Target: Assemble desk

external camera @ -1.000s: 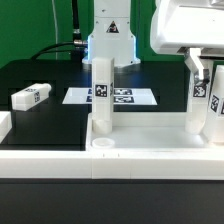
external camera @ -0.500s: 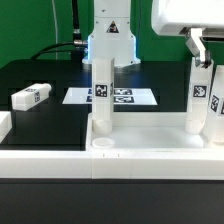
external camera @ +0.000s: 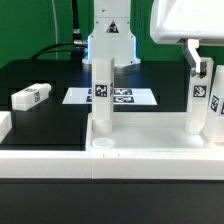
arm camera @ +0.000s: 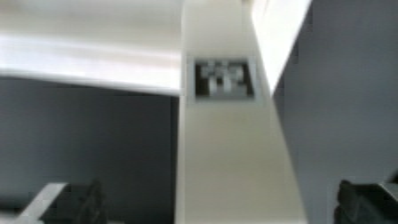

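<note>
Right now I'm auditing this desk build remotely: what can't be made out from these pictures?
Leg tag: wrist view, too blurred to read.
Gripper: wrist view, fingertips dark, cut off by the frame edge.
Marker board: exterior view, partly hidden by an upright leg.
Desk top: exterior view, both ends cut off by frame edges.

The exterior view was brightly, evenly lit from above, and the white desk top (external camera: 60, 152) came out nearly overexposed, its edges melting into the upright legs (external camera: 101, 95). The black table (external camera: 40, 72) carried a faint pale sheen. The wrist view was heavily blurred: the leg (arm camera: 228, 150) filling it was out of focus, its tag (arm camera: 222, 78) a smudge, the dark fingers (arm camera: 63, 200) indistinct
</note>
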Robot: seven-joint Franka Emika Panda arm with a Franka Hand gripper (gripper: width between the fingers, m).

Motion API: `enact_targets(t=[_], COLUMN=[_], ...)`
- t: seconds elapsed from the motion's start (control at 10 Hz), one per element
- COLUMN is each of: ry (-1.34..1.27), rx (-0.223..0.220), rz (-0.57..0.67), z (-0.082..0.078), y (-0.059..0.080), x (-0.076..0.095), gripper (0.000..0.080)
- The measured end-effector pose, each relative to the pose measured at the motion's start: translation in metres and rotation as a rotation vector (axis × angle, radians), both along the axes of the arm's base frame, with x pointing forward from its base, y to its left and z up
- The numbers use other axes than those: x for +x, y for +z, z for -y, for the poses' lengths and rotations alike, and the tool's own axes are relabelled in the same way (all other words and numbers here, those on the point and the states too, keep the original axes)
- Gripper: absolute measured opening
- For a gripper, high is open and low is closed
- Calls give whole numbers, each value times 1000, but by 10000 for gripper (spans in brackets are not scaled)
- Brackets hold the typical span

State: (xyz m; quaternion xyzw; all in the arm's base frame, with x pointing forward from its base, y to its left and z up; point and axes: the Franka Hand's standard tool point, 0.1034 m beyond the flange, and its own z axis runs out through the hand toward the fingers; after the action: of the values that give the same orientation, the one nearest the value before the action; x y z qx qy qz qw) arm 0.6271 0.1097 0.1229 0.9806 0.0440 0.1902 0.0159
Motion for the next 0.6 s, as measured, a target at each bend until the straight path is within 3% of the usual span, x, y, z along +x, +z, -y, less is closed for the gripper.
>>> enact_targets(t=[0.4, 0.6], ry=[-23, -28], rx=[-11, -14], rz=[-272, -304], z=[4, 5], y=[1, 1], x=[3, 7], gripper=[649, 649])
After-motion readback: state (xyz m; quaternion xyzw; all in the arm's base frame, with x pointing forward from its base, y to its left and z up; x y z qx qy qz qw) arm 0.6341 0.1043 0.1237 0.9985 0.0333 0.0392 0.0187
